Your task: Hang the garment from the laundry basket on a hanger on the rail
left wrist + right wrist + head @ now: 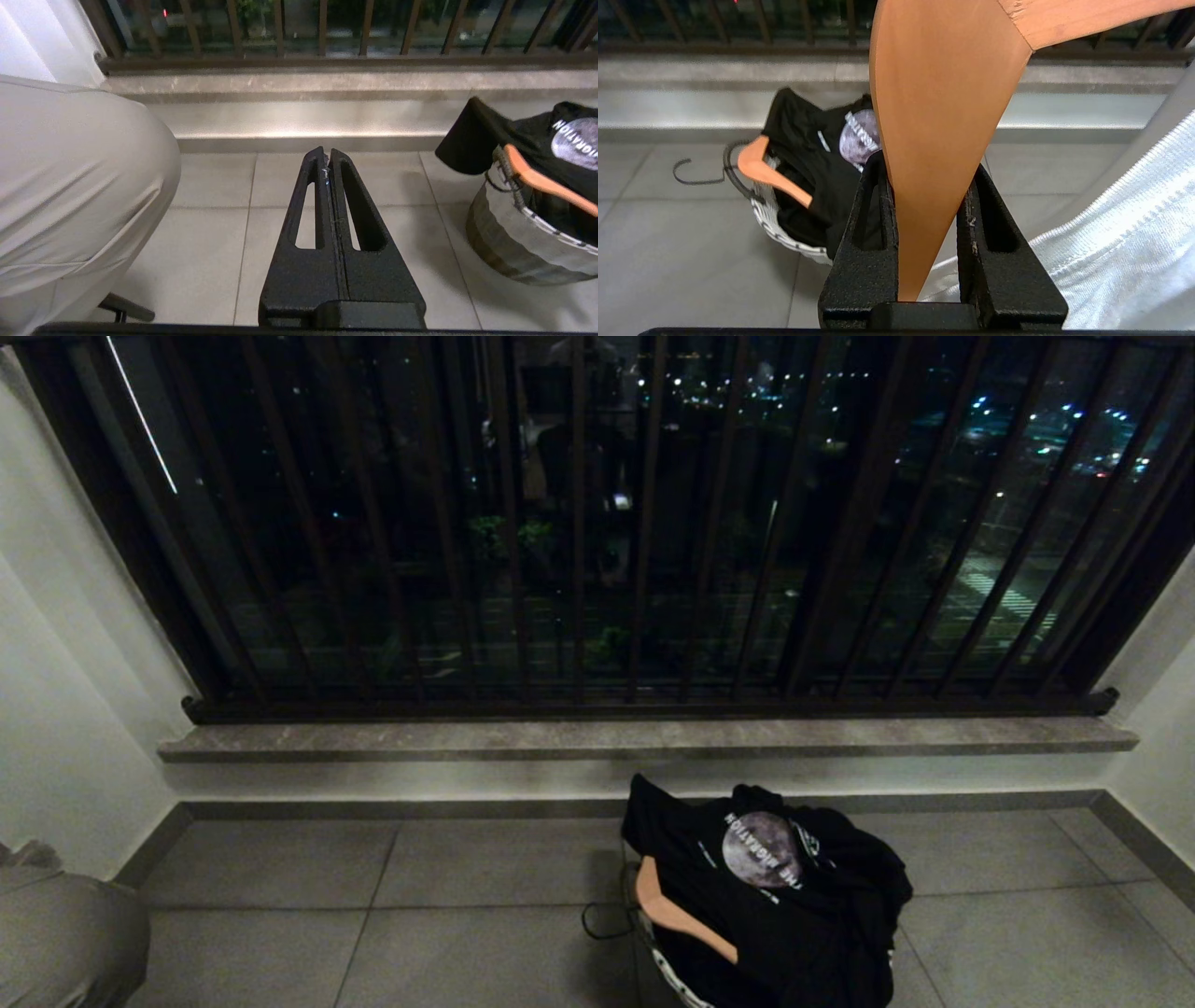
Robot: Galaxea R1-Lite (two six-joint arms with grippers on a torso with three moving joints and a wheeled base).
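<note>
Wooden hanger (934, 140) is seen clamped between the jaws of the right end effector (931, 186), with a white garment (1120, 242) draped beside it. A black T-shirt (784, 896) on a second hanger (677, 915) is heaped in the laundry basket (514, 238) on the tiled floor (373, 915). The left end effector (329, 158) is held closed, empty.

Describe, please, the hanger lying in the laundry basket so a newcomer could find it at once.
Below the barred balcony window, the laundry basket stands on the grey floor tiles, stuffed with a black printed T-shirt. The wooden hanger pokes out at its left rim, the only orange-tan thing against the black cloth.
</note>
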